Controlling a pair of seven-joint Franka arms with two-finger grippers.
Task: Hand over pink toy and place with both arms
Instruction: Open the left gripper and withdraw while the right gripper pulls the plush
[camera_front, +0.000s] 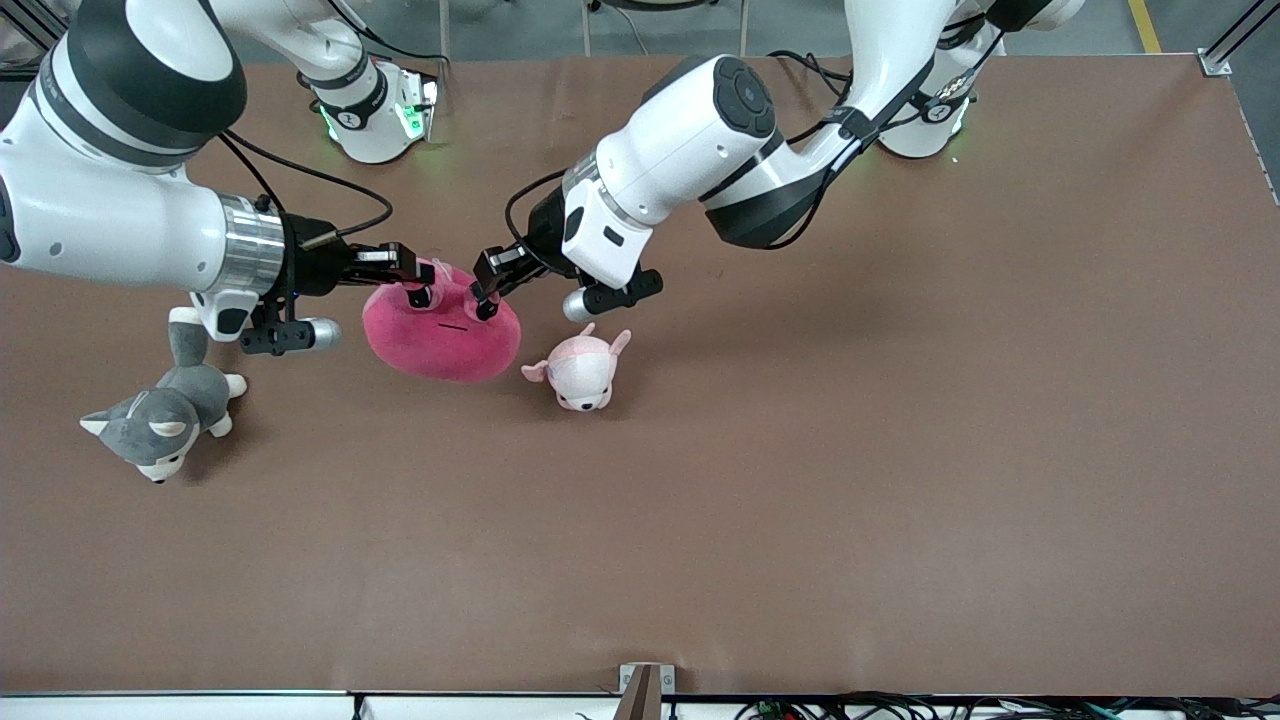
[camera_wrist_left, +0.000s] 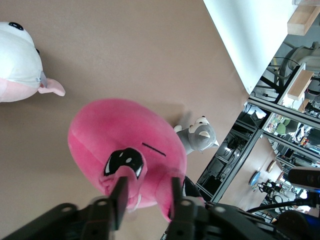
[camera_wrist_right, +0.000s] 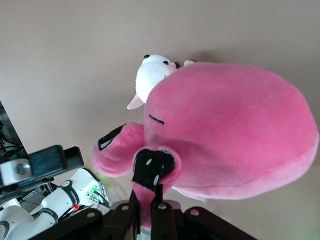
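Note:
The pink toy (camera_front: 440, 335) hangs well above the brown table between my two grippers. My right gripper (camera_front: 415, 290) is shut on a flap with a dark eye at the toy's top; in the right wrist view the fingers (camera_wrist_right: 148, 200) pinch that flap and the toy's body (camera_wrist_right: 230, 130) fills the picture. My left gripper (camera_front: 485, 300) is at the toy's other eye flap. In the left wrist view its fingers (camera_wrist_left: 147, 192) stand apart, open, with the toy's (camera_wrist_left: 125, 135) top edge between them.
A small pale pink-and-white plush (camera_front: 582, 372) lies on the table below the toy, toward the left arm's end; it also shows in the left wrist view (camera_wrist_left: 17, 65). A grey-and-white dog plush (camera_front: 160, 420) lies toward the right arm's end, under the right forearm.

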